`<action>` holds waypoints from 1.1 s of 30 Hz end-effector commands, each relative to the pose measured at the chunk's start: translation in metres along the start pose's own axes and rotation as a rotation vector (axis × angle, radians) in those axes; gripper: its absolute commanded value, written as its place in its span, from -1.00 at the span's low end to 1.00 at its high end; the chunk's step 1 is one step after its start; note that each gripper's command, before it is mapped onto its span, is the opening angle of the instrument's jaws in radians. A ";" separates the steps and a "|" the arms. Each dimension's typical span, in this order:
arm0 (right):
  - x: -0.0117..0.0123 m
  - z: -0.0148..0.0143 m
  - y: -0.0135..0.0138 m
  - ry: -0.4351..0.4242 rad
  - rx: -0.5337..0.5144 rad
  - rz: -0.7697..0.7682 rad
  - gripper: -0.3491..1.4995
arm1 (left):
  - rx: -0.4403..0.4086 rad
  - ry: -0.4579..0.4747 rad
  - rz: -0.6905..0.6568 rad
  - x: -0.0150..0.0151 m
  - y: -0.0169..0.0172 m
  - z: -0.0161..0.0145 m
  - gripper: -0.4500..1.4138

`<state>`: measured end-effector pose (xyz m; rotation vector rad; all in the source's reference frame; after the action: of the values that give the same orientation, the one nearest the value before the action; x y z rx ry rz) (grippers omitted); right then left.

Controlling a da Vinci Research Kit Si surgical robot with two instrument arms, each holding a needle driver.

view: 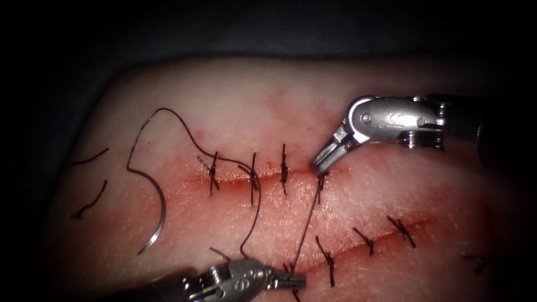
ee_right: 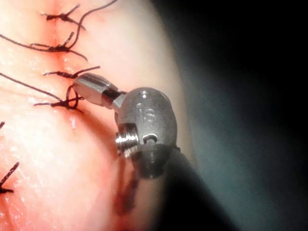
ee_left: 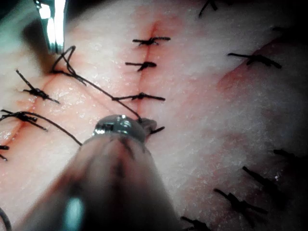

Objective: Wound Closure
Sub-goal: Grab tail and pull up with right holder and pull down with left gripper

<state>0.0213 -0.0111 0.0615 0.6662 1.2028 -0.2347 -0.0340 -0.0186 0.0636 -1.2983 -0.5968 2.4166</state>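
Stitches (view: 253, 178) already cross the upper cut (view: 235, 180), three tied, a fourth knot (view: 320, 182) forming at its 3 o'clock end. Right tool (view: 320, 165) has jaws together, tip at that knot, apparently pinching thread there. Left tool (view: 296, 278), at 6 o'clock, is clamped on the thread (view: 305, 229) running up to the knot. Needle (view: 158, 223) lies free on the tissue (view: 391, 184) at 8 o'clock, not in it. Knot unfinished, tails uncut.

A dark grey cloth (view: 235, 31) lies behind, fading into shadow.
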 end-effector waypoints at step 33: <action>-0.0019 -0.0005 0.0049 -0.063 -0.238 0.047 -1.00 | -0.906 0.005 0.166 -0.0013 0.0057 -0.0013 -1.00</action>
<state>0.0216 -0.0081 0.0647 0.4766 1.1282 -0.0655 -0.0322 -0.0242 0.0607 -1.7092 -1.7880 2.3165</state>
